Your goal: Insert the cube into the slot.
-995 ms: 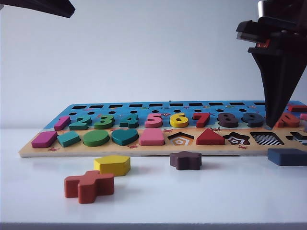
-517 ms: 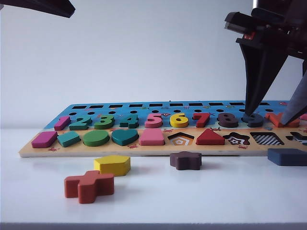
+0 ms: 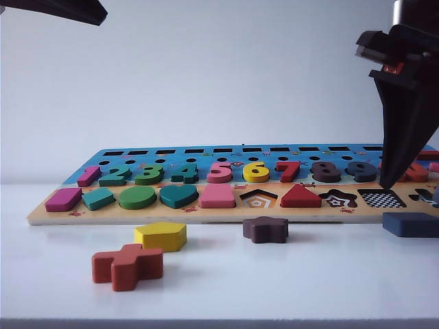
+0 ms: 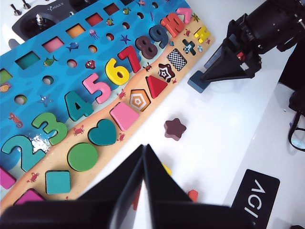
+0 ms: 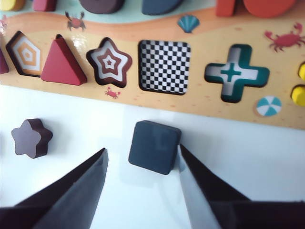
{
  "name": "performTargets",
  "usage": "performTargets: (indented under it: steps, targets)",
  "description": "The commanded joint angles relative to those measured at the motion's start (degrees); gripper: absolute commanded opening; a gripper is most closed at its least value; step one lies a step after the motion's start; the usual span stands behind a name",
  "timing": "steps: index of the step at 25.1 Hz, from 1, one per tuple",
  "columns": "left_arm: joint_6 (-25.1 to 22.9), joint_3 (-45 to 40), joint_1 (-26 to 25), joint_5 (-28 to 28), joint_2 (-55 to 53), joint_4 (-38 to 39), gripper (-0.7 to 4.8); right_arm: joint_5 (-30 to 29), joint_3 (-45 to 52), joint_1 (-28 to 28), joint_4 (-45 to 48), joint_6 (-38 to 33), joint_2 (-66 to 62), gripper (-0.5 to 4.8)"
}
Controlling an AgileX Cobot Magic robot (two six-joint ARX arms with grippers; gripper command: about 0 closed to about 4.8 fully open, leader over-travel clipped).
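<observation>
1. Lying flat on the white table, just in front of the puzzle board: one cube, a dark navy square block with rounded corners, slightly skewed to the board edge.
2. Slot: one square cut-out with black-and-white checkerboard floor, in the board's front row between the star cut-out and the cross cut-out; directly behind the cube, apart from it.
3. Loose pieces on table, counted: one brown star, one yellow pentagon, one red-brown cross, one cube.
4. Right gripper: above the table at the cube, jaws spread wide, wider than the block; one finger appears to sit right at the cube's edge, the other well clear; nothing held.
5. Left gripper: raised above the board's near side, well away from the cube; fingers meet at the tips, closed, holding nothing.
</observation>
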State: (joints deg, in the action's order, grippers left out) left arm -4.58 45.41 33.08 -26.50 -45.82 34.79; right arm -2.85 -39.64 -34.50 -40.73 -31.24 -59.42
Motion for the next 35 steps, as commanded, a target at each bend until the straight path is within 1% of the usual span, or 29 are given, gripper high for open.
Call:
performTargets:
  steps: [1,4,7,12,15,17,20,24,28,30,34,35]
  targets:
    - [0.07,0.2,-0.07,-0.26,-0.02,-0.63,0.1,-0.2,0.2,0.22,0.9,0.24,1.66,2.72]
    - [0.07,0.2,-0.07,-0.26,-0.02,-0.63,0.1,-0.96,0.22,1.42,2.97,1.77,6.32,2.71]
    - [0.07,0.2,-0.07,-0.26,-0.02,-0.63,0.1,-2.51,0.92,4.24,4.0,4.46,9.64,2.71]
    - [0.07,0.2,-0.07,-0.26,-0.02,-0.63,0.1,-6.71,4.42,8.5,6.14,7.63,16.44,2.71]
    - [0.07,0.2,-0.07,-0.26,-0.02,-0.63,0.1,-7.89,6.84,9.49,7.5,9.09,21.22,2.7]
    - [0.07,0.2,-0.07,-0.26,-0.02,-0.63,0.1,-7.91,9.33,9.6,7.72,10.36,26.69,2.7]
    - [0.07,0.2,-0.07,-0.26,-0.02,-0.63,0.1,-8.13,11.28,10.34,7.74,10.36,30.08,2.7]
    - [0.04,0.2,-0.07,-0.26,-0.02,-0.63,0.1,-8.79,15.06,12.81,8.74,10.32,35.32,2.69]
    - [-0.33,0.2,-0.09,-0.24,-0.02,-0.63,0.1,-9.62,18.4,15.45,14.73,10.27,41.88,2.7]
    - [-0.57,0.2,-0.17,0.22,0.0,-0.63,0.1,-9.68,19.23,16.74,15.87,10.29,44.13,2.69]
    - [-0.57,0.2,-0.52,1.25,0.09,-0.63,0.1,-9.51,21.4,17.7,18.99,10.27,46.31,2.69]
    - [-0.57,0.2,-0.68,1.33,0.09,-0.63,0.1,-9.27,22.21,17.84,20.13,10.14,46.88,2.62]
